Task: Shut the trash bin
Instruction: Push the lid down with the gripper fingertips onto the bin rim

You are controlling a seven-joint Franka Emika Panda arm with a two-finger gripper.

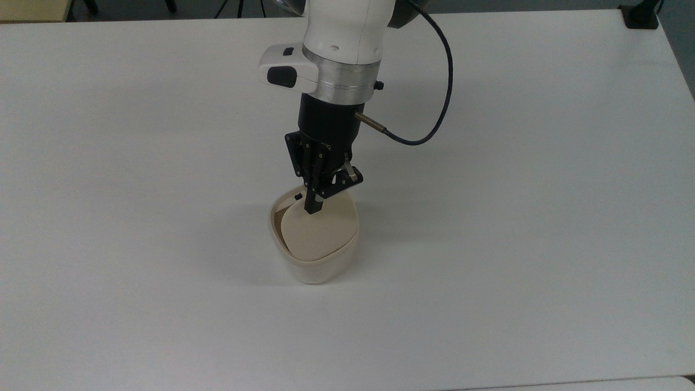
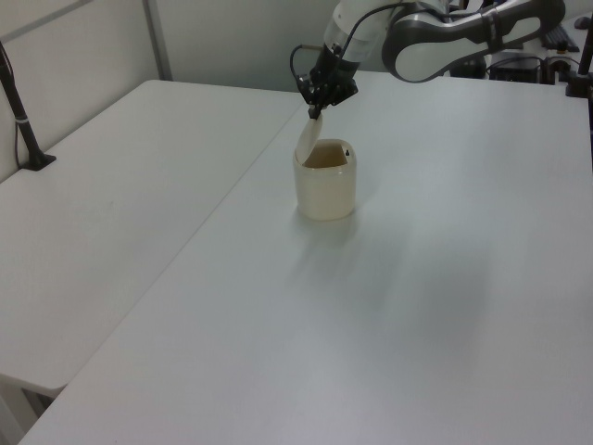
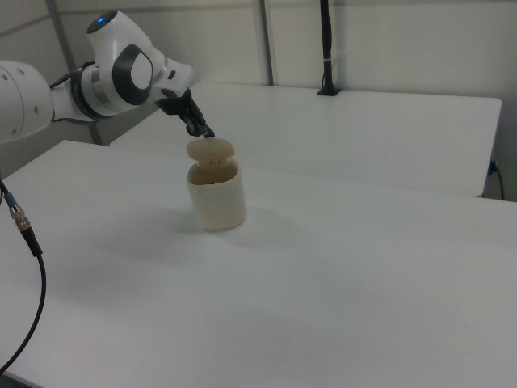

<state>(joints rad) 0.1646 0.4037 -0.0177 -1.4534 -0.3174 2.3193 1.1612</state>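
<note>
The trash bin (image 1: 320,265) is a small cream-white tub standing mid-table, also seen as the trash bin (image 2: 325,188) and the trash bin (image 3: 216,199). Its beige lid (image 1: 319,231) is hinged at one side and leans partway over the opening, with a sliver of brownish interior showing at the top view's left. A small black latch (image 1: 297,196) sits on the far rim. My gripper (image 1: 313,207) points down with its fingers shut, the tip touching the lid's raised free edge. The left view has the gripper (image 2: 317,112) just above the lid (image 2: 308,139); the right view has the gripper (image 3: 206,132) over the lid (image 3: 210,149).
The bin stands alone on a wide white table (image 1: 543,217). A black cable (image 1: 445,103) loops off the wrist. A second white table (image 2: 111,204) adjoins in the left view, with a black clamp post (image 2: 23,120) at its far edge.
</note>
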